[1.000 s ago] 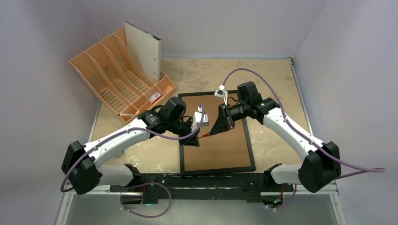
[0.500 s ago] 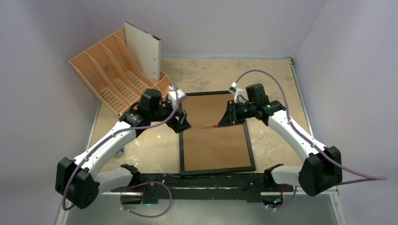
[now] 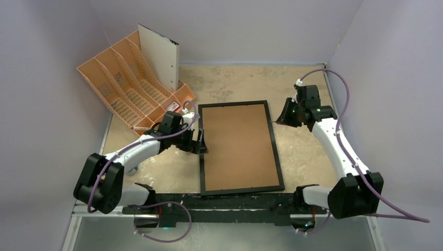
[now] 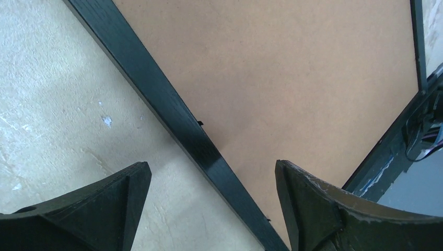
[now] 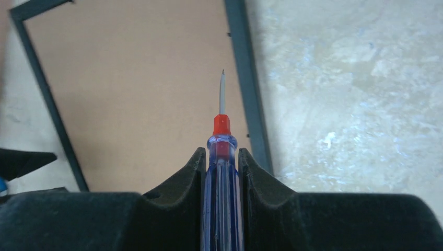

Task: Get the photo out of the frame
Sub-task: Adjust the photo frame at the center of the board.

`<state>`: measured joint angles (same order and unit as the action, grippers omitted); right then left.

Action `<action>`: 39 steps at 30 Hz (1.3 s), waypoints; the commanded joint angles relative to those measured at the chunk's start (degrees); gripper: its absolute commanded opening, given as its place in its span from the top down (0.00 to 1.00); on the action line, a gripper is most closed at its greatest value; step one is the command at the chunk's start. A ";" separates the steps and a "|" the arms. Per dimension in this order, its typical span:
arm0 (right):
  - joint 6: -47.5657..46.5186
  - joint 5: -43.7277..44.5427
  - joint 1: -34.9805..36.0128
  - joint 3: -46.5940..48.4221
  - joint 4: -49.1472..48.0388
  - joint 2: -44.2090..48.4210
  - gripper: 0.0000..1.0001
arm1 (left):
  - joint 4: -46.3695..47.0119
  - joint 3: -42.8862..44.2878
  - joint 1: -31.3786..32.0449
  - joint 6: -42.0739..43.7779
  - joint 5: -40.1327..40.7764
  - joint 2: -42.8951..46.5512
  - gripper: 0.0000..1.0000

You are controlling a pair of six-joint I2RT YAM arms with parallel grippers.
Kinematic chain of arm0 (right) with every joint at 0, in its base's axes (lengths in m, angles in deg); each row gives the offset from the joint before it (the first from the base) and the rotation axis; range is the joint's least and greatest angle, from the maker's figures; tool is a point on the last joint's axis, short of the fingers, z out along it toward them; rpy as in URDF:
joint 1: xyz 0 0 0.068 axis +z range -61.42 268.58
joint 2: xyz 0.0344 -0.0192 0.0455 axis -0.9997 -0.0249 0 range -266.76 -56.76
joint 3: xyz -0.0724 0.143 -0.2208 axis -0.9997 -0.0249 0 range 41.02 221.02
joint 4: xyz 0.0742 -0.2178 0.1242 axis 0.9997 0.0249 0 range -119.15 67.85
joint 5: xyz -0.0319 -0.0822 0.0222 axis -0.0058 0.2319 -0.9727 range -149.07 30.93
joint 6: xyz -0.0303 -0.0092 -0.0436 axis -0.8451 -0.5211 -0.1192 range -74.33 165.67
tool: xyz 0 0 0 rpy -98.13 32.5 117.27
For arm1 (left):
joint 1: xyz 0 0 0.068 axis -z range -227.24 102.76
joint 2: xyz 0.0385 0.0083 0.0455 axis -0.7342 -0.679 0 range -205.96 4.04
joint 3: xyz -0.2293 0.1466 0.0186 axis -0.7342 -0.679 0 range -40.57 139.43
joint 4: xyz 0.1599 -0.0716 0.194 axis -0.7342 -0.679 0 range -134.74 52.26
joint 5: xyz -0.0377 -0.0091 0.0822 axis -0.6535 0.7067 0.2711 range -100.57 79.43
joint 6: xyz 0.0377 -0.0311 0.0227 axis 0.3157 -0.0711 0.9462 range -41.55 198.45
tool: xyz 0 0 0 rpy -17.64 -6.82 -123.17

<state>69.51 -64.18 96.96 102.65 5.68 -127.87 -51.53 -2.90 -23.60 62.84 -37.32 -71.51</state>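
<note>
Both arms (image 3: 137, 150) show white links, black joints, purple cables (image 3: 190, 220); left gripper (image 4: 211, 166) fingers (image 4: 99, 209) black, possibly plastic.

The frame (image 3: 239, 148) lies back up on the table (image 3: 230, 83), its front face hidden. The screwdriver (image 5: 222, 157) handle runs off the right wrist view's bottom edge. Specks (image 4: 200, 123) along the frame's inner rim are too small to tell.

Frame (image 3: 239, 149) lies on table (image 3: 230, 83); organiser (image 3: 125, 89) behind, leftward.

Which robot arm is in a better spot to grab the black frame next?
Probably left: the left end effector, open, hangs over an edge of the frame. The right end effector is shut on a screwdriver.
</note>
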 commanded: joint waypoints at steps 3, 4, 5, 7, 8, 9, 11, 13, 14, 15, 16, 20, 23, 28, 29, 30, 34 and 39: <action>-2.01 1.10 -1.17 1.85 2.62 -3.97 1.00 | 6.30 -2.85 -0.26 -5.11 0.18 -0.53 0.06; -2.15 0.48 -1.17 1.83 2.39 -4.71 1.00 | 6.57 -3.93 -0.22 -5.50 -0.11 -0.56 0.06; -2.25 0.10 -1.13 1.80 2.27 -5.38 1.00 | 7.13 -4.85 -0.18 -6.05 -0.60 -0.52 0.06; -2.60 -1.86 -1.17 2.08 1.55 -6.66 1.00 | 9.41 -7.20 -0.09 -7.91 -2.25 -0.17 0.06; -2.71 -2.86 -1.18 2.36 1.39 -7.24 1.00 | 10.48 -8.33 -0.01 -8.88 -3.10 0.08 0.06; -2.83 -3.64 -1.18 2.67 1.28 -7.75 1.00 | 10.98 -9.15 0.15 -9.18 -3.45 0.32 0.07; -3.33 -4.47 -1.15 3.46 1.62 -8.78 1.00 | 11.34 -10.28 0.39 -9.31 -3.57 0.81 0.07; -3.95 -2.66 -1.17 4.71 3.25 -9.53 1.00 | 11.42 -10.91 0.59 -9.56 -3.58 1.16 0.07; -4.09 -1.30 -1.18 5.19 3.79 -9.38 1.00 | 11.29 -11.07 0.74 -9.60 -3.47 1.19 0.07; -4.10 0.25 -1.18 5.50 4.15 -8.72 1.00 | 10.99 -11.22 0.91 -9.61 -3.29 1.24 0.07; -3.82 1.57 -1.15 5.63 3.94 -7.65 1.00 | 10.76 -11.29 1.07 -9.61 -3.12 1.28 0.07; -3.47 4.78 -2.07 7.35 3.80 -5.14 1.00 | 9.44 -12.00 1.41 -9.47 -1.76 2.47 0.07; -3.99 8.26 -2.73 7.65 5.08 -6.84 1.00 | 9.79 -13.09 1.41 -10.48 -1.26 4.41 0.07; -2.77 2.37 -3.90 5.76 3.67 -8.96 1.00 | 10.17 -14.29 2.46 -11.84 -1.80 6.76 0.07; -2.67 1.51 -3.90 5.61 3.59 -9.41 1.00 | 10.40 -14.52 2.67 -12.15 -2.14 6.81 0.07; -2.77 0.58 -3.90 5.61 3.58 -10.00 1.00 | 10.64 -14.63 3.04 -12.30 -2.67 6.77 0.07; -3.74 -2.34 -3.90 6.38 4.06 -12.54 1.00 | 10.87 -14.47 5.33 -12.65 -3.31 5.87 0.07; -4.35 -1.93 -3.90 6.75 4.08 -14.54 1.00 | 15.10 -15.62 9.28 -16.30 -3.71 5.31 0.08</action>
<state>66.21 -65.01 93.05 108.42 9.09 -141.81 -39.26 -16.58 -17.28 50.23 -40.27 -65.58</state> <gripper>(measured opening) 0.262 0.925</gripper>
